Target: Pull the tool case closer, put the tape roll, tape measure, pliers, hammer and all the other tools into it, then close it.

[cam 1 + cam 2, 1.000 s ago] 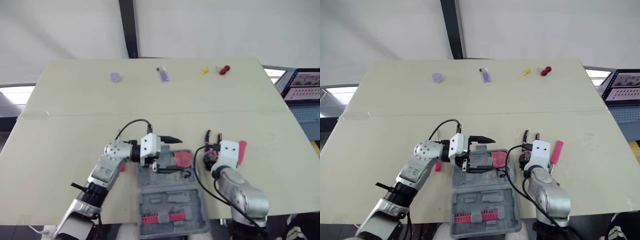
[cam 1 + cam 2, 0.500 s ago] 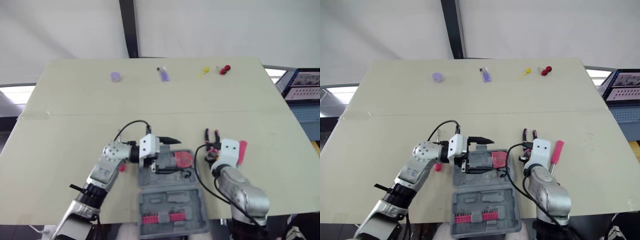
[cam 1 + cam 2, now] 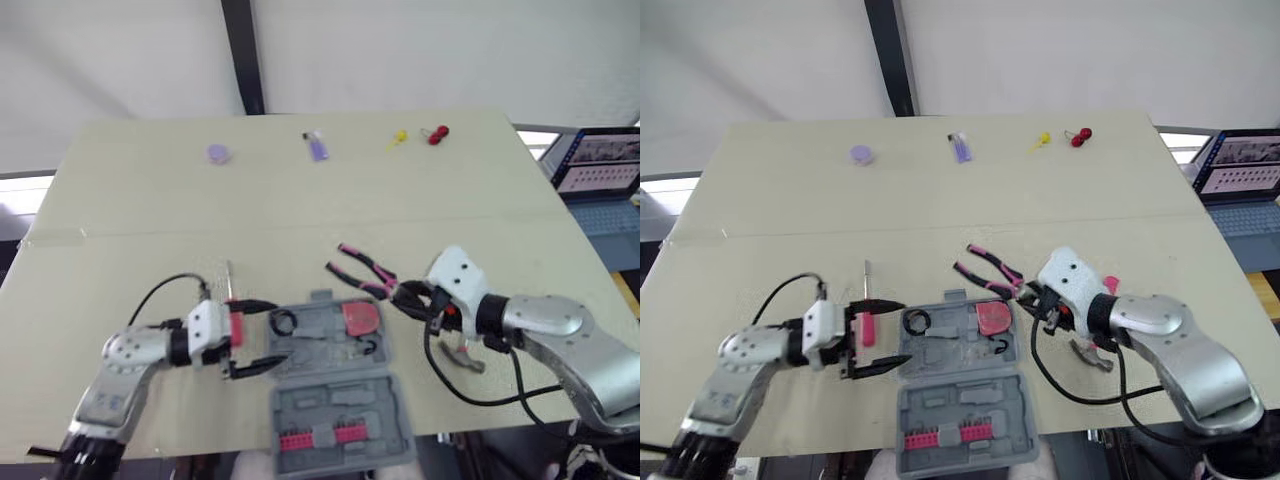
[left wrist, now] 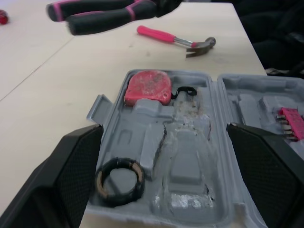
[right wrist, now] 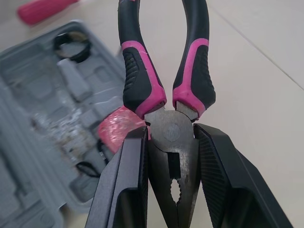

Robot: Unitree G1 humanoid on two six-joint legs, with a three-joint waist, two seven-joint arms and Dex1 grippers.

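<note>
The grey tool case (image 3: 340, 400) lies open at the table's near edge. In its tray lie a black tape roll (image 3: 283, 322) and a red tape measure (image 3: 361, 318). My left gripper (image 3: 252, 337) stands open at the case's left edge, nothing between its fingers (image 4: 71, 175). Behind it lies a pink-handled screwdriver (image 3: 232, 322). My right gripper (image 3: 408, 296) is shut on the jaw end of the pink and black pliers (image 3: 358, 268), holding them above the table just beyond the case's far right corner. The pink-handled hammer (image 4: 178, 40) lies right of the case, partly under my right arm.
Along the table's far edge sit a purple disc (image 3: 218, 153), a purple item (image 3: 317, 147), a yellow item (image 3: 398, 136) and a red item (image 3: 436, 134). A laptop (image 3: 600, 170) stands past the right edge. Red bits (image 3: 320, 437) sit in the case lid.
My right gripper has lifted the pliers and swung them left toward the case. My left gripper has drawn back from over the case to its left edge. The camera has shifted.
</note>
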